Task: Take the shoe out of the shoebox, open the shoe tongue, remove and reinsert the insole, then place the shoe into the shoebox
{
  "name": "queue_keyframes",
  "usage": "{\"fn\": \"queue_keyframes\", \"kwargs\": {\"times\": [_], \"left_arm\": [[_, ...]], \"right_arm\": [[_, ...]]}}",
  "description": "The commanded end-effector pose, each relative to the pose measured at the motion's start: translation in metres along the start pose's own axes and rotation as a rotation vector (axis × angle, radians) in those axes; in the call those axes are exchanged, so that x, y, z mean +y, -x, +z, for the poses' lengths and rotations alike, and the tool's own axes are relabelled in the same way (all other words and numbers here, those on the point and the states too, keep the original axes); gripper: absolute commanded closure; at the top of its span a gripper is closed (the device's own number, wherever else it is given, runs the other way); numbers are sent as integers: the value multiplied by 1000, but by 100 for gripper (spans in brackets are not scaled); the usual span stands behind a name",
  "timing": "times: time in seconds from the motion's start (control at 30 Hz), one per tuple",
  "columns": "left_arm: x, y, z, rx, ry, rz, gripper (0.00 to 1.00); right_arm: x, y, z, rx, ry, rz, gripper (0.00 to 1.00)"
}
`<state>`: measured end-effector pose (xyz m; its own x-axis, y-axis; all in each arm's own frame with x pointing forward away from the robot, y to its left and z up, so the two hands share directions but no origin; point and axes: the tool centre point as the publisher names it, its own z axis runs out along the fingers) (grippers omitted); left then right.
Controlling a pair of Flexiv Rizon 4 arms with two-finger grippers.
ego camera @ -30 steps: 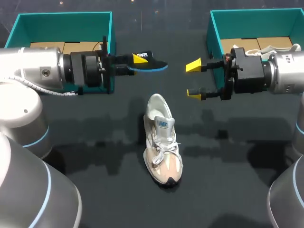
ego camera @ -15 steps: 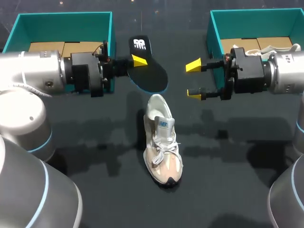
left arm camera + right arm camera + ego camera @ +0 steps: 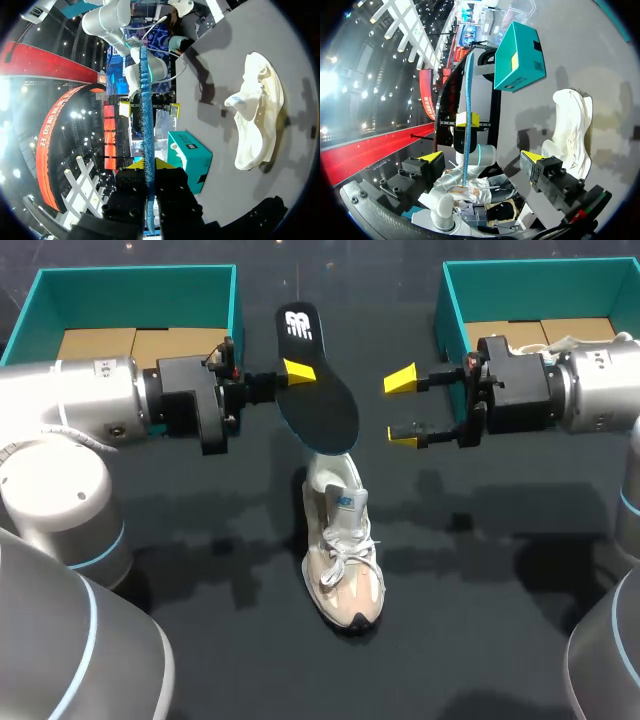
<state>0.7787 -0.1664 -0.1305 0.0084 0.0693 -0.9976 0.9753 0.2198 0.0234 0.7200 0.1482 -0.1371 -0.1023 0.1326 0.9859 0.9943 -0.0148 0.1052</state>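
head: my left pincer (image 3: 298, 370) pinches insole (image 3: 320, 395), held over far end of shoe (image 3: 342, 540) mid-table; my right pincer (image 3: 401, 407) spread, right of insole | left wrist: insole edge-on in my grip | right wrist: pincer gaping, insole ahead

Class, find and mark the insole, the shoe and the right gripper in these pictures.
insole (image 3: 325, 400), head view, on its dark top face.
shoe (image 3: 344, 555), head view, on the laces.
right gripper (image 3: 402, 408), head view, midway between its yellow tips.
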Motion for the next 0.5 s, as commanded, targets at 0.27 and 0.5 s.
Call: {"fn": "queue_keyframes", "kwargs": {"times": [0.27,0.5], "left_arm": [[7,-9,24,-8,8,36,100],[9,-8,28,-10,-3,68,100]], "right_arm": [[15,1,31,-2,-47,-59,0],[17,1,43,5,-71,-67,0]]}}
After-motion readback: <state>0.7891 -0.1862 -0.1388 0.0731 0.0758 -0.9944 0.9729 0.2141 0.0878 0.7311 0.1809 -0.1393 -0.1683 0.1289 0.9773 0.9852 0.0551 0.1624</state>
